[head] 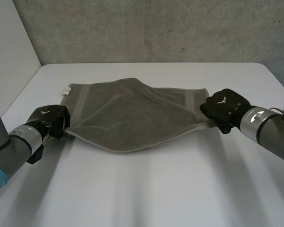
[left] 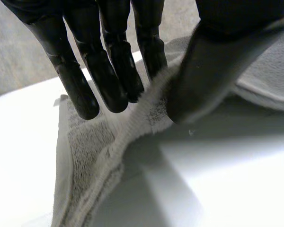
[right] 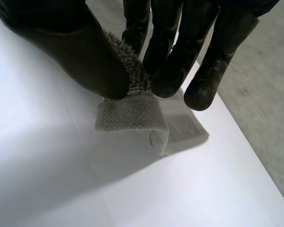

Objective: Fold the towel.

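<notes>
**Asker:** Where is the towel?

**Me:** The grey towel lies spread across the middle of the white worktop, between my two arms. Its far edge rests flat, with a small white label at the far corner on my left side. The near edge sags in a curve from one hand to the other, lowest in the middle.

**Asker:** What has your left hand got?

**Me:** My left hand is at the near left corner. Seen from that wrist, my fingers sit on one side of the hemmed edge and the thumb presses in from the other, so the cloth is pinched between them. The edge there is raised off the worktop, with shade beneath it.

**Asker:** And the right?

**Me:** My right hand is at the near right corner. That corner is nipped between thumb and fingertips and held well above the worktop. A short flap hangs below the pinch, and another layer of the towel lies flat on the worktop just behind it.

**Asker:** Is the cloth smooth?

**Me:** Not quite. A soft ridge runs from the middle of the far edge toward my right hand. A grey wall stands behind the worktop.
</notes>
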